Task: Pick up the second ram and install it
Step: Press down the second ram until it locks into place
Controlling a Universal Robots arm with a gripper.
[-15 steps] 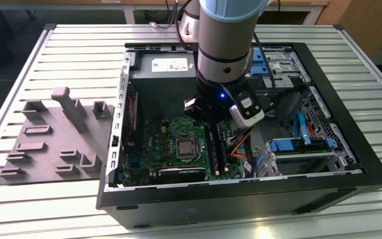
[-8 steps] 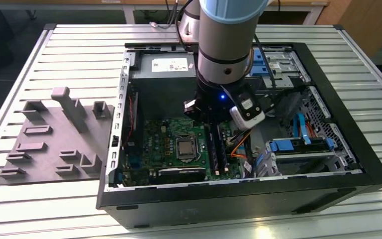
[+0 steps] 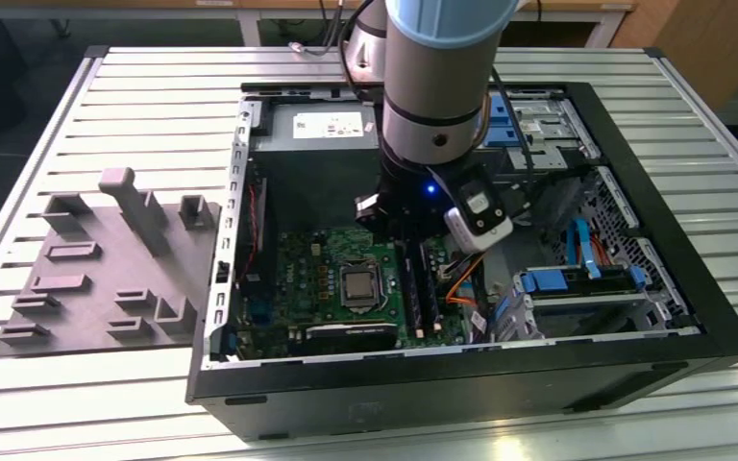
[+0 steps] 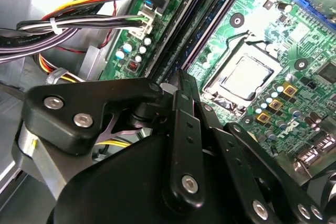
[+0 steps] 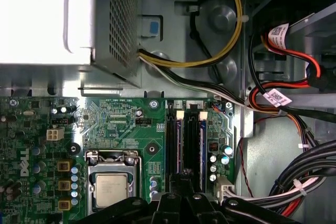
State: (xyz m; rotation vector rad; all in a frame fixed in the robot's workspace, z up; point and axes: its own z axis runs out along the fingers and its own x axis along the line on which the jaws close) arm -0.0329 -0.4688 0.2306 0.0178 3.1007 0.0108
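Note:
My gripper (image 3: 404,230) is down inside the open computer case, at the memory slots to the right of the processor socket (image 3: 360,288). In both wrist views its black fingers (image 4: 181,85) stand close together, and the gripper (image 5: 184,178) sits over the slot nearer the socket. The second ram (image 5: 181,145) shows there edge-on as a thin dark strip with a bluish side, standing in that slot and running under the fingertips. In the exterior view it is a long dark stick (image 3: 411,288) on the green motherboard. A similar strip stands in the slot beside it (image 5: 202,145).
The grey fixture block (image 3: 100,279) with upright posts lies on the slatted table at the exterior view's left. Bundled cables (image 5: 294,103) run close to the slots. The silver power supply (image 5: 79,19) fills the far end of the case (image 3: 676,221). Blue drive bays (image 3: 575,279) are at the exterior view's right.

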